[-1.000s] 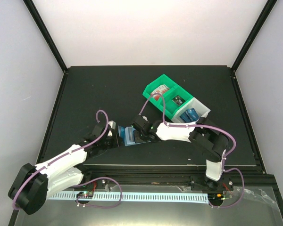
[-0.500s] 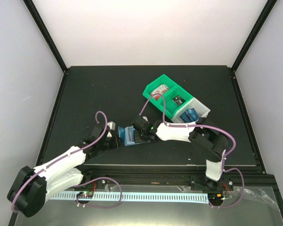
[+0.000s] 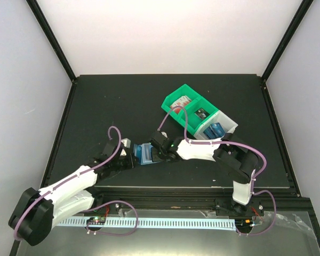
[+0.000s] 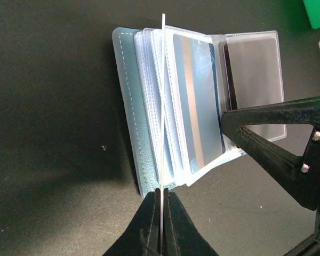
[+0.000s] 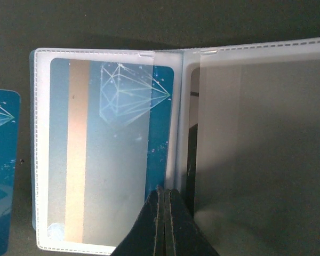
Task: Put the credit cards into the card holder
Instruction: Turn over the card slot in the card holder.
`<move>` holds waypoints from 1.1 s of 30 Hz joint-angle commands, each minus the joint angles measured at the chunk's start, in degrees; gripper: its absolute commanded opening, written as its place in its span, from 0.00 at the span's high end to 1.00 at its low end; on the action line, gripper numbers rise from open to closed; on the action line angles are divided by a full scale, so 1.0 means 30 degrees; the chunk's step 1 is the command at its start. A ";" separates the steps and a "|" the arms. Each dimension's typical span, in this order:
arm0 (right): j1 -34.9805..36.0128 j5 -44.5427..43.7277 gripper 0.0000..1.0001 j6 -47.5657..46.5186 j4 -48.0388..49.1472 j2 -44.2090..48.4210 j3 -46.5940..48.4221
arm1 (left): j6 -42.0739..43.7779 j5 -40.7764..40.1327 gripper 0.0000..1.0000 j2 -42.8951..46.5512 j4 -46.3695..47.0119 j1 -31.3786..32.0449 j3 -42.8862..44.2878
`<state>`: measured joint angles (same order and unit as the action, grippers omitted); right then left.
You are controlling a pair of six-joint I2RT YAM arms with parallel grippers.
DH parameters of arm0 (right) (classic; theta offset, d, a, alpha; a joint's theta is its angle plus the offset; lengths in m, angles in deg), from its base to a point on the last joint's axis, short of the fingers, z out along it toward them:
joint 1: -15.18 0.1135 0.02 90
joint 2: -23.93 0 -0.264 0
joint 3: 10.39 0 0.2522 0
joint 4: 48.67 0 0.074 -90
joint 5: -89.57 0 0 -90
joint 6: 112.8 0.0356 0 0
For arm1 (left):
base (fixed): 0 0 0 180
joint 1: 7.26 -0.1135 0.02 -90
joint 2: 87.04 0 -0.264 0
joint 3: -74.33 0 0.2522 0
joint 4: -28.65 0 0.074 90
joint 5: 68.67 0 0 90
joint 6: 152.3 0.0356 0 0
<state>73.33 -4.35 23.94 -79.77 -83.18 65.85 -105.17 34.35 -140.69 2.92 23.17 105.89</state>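
Observation:
The card holder (image 4: 130, 106) lies open on the black table, teal cover at the left and clear sleeves fanned out. It also shows in the top view (image 3: 145, 153). One blue credit card (image 4: 197, 101) sits inside a sleeve, also seen in the right wrist view (image 5: 106, 144). My left gripper (image 4: 162, 193) is shut on another credit card (image 4: 163, 96), held edge-on among the sleeves. My right gripper (image 5: 164, 193) is shut, its tips at the fold between two sleeves. Part of a blue card (image 5: 0, 176) shows at that view's left edge.
A green bin (image 3: 184, 104) and a white bin (image 3: 217, 128) stand together behind and to the right of the wallet, holding small items. The right gripper's black finger (image 4: 277, 138) lies over the wallet's right sleeves. Black frame rails border the table.
My left arm has shifted slightly at the wallet with the card still in its grip. The wallet and the right gripper have stayed in place.

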 commanded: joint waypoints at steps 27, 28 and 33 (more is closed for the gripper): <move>-0.0048 -0.0635 0.91 0.0332 0.0992 0.1886 -0.1763 | 0.0684 0.4779 0.98 -0.1738 0.3806 -0.0339 -0.0239; -0.0048 -0.0850 0.88 0.0402 0.0982 0.2230 -0.1890 | 0.0776 0.5004 0.98 -0.1925 0.3937 -0.0354 -0.0161; -0.0048 -0.1939 0.83 0.0596 0.0664 0.3441 -0.2299 | 0.1199 0.5720 0.98 -0.3056 0.4284 -0.0306 0.0411</move>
<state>73.27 -5.90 24.95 -77.11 -76.40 59.77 -103.84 47.72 -147.73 12.89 22.43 104.78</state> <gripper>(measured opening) 0.165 0.017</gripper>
